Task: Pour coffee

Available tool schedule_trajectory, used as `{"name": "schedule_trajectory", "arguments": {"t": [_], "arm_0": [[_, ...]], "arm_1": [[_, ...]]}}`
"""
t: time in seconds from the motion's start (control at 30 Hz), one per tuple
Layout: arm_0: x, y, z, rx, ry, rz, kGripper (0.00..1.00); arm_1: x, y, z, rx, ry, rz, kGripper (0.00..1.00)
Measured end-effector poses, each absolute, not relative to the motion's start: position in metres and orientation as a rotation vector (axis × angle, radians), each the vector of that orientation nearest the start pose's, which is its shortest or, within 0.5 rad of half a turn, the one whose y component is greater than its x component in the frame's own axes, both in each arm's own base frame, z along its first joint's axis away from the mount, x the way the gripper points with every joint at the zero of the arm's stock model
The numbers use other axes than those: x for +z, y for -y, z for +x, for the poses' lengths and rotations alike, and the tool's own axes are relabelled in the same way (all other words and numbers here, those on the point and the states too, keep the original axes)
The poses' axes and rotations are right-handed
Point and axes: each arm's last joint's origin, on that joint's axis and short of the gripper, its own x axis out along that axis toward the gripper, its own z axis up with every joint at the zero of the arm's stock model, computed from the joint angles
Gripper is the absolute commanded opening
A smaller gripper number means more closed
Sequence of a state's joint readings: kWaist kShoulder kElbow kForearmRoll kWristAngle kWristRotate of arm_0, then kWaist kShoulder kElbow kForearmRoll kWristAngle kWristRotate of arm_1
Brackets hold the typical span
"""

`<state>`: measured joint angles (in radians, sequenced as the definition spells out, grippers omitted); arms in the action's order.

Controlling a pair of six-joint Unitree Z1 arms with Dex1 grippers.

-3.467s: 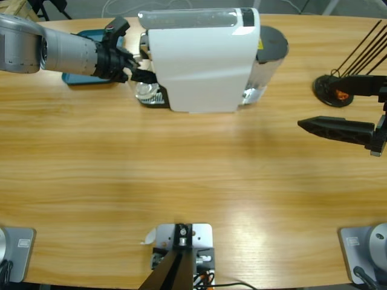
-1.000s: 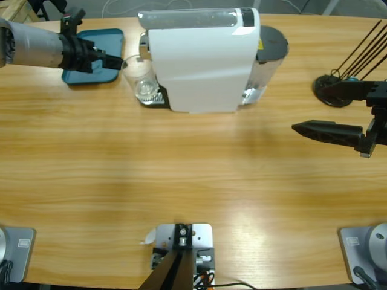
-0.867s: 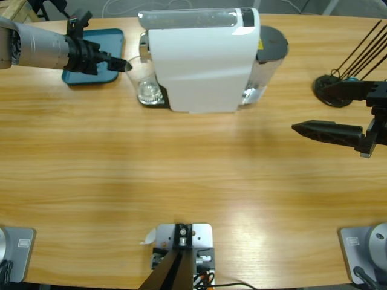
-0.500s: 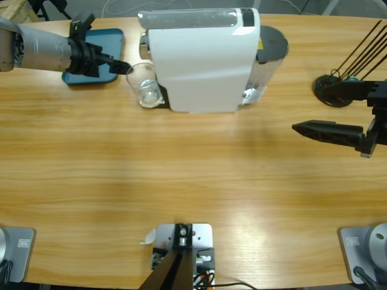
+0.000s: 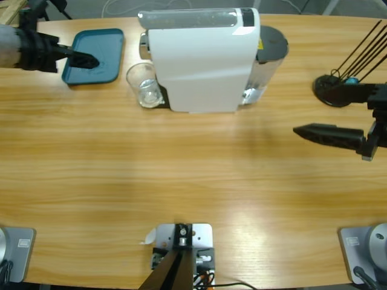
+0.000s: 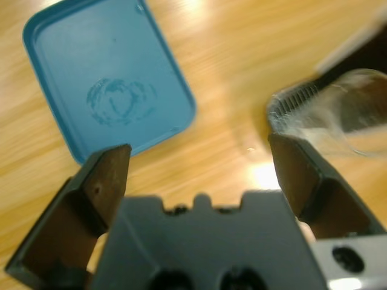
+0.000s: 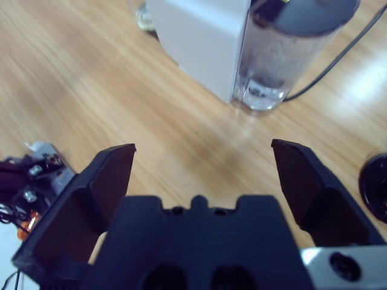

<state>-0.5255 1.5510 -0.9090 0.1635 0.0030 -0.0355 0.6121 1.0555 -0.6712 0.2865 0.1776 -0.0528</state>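
Long wooden table [image 5: 193, 181], and the glass [image 5: 143, 84] stands upright, mouth skyward, long axis vertical, on the drip tray against the white coffee machine [image 5: 202, 57]. Any coffee in it I can't make out. Left gripper [image 5: 84, 60] hangs spread-jawed over the blue tray [image 5: 106, 57], holding nothing; a careless reach could topple the glass. Right gripper [image 5: 300, 129], jaws spread, empty, well apart.

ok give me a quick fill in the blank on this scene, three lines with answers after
1. The clear glass stands at the front of the white ____ machine.
2. The tray beside the glass is ____ in colour.
3. The left gripper has its jaws ____ and holds nothing.

Missing words: coffee; teal blue; open
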Motion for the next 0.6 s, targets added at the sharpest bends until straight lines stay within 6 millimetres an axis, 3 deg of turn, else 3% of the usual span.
{"name": "schedule_trajectory", "arguments": {"t": [0.03,0.1,0.17,0.23,0.33,0.6], "arm_0": [[0.294,0.14,0.232,-0.495,-0.775,0.186,0.987],[0.315,0.128,0.199,-0.526,-0.734,0.195,0.987],[0.33,0.112,0.17,-0.537,-0.703,0.201,0.987],[0.333,0.097,0.147,-0.539,-0.694,0.21,0.987],[0.327,0.084,0.128,-0.537,-0.701,0.229,0.987],[0.314,0.079,0.12,-0.527,-0.725,0.249,0.987]], "arm_1": [[0.309,-0.091,0.115,0.779,-0.667,-0.209,0.648],[0.321,-0.097,0.126,0.773,-0.701,-0.237,0.367],[0.338,-0.102,0.142,0.753,-0.718,-0.248,0.017],[0.357,-0.111,0.162,0.739,-0.726,-0.257,0.0],[0.38,-0.125,0.191,0.725,-0.761,-0.268,0.0],[0.422,-0.15,0.249,0.625,-0.783,-0.31,0.0]]}}
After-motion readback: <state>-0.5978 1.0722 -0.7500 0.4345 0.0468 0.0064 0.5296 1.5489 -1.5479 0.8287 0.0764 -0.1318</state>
